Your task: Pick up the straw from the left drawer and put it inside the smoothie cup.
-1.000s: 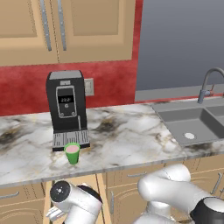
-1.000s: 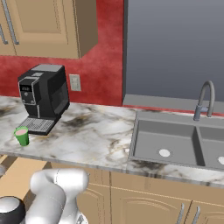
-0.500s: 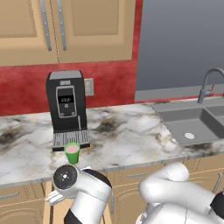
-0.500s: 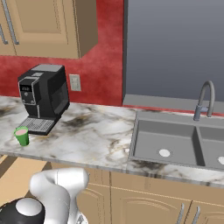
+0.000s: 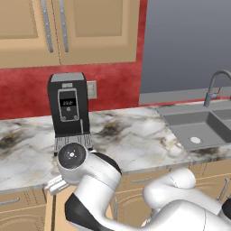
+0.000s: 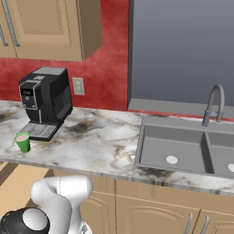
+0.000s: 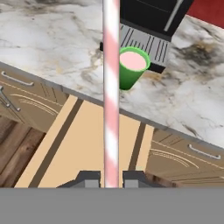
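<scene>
Marble-patterned countertop [image 5: 135,135] runs across the left base view, with a tall black coffee machine [image 5: 68,108] standing against the red wall and a grey sink basin [image 5: 198,128] to the right, its far end cut off by the frame. The white arm's wrist rises in front of the machine's drip tray and hides whatever stands there; the cabinet fronts below are largely covered by the arm too.

From the right base view, the small green tapered cup holding pink smoothie [image 6: 22,142] stands on the counter just in front of the coffee machine's grille. A tan strip of the light wooden open drawer [image 6: 16,183] shows at lower left, its near part hidden behind the arm and cut by the edge.

Looking along the hand, the thin pink-and-white striped straw [image 7: 111,96] runs from bottom to top, its upper end leaving the frame. The gripper [image 7: 111,180] is clenched on the straw's lower end, only the tops of its dark fingertips [image 7: 89,178] visible. The straw is held above the drawer's plain tan bottom, and the cup appears just beside it, on the counter beyond the drawer.
</scene>
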Available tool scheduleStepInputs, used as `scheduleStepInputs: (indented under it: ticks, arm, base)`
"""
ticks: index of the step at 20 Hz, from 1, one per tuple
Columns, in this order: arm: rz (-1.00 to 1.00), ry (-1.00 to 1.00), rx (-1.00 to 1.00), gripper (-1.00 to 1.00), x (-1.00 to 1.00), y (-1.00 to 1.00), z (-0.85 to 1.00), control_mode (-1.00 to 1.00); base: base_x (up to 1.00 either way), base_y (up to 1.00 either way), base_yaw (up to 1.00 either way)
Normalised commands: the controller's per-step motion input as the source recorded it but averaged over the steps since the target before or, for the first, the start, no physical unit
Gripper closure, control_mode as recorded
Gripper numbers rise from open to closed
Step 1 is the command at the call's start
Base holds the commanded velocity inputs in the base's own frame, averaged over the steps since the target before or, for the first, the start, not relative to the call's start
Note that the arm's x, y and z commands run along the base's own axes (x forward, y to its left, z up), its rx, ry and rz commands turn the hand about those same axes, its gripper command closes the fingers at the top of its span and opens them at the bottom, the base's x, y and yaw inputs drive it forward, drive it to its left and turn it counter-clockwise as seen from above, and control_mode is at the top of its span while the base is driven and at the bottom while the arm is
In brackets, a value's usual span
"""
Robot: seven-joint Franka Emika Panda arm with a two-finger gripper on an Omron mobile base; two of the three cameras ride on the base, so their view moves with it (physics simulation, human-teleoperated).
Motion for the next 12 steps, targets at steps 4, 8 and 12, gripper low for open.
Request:
scheduleStepInputs:
  ticks: [4,8,12]
  arm:
    - [0.0,-0.04,0.0,1.0,0.0,0.0,0.01,-1.0]
    - [0.0,0.0,0.0,1.0,0.0,-0.14,0.0,-1.0]
    - [0.01,0.0,0.02,1.0,0.0,-0.43,0.0,-1.0]
  base:
    - [0.0,0.0,0.0]
    - [0.0,0.0,0.0]
    - [0.0,0.0,0.0]
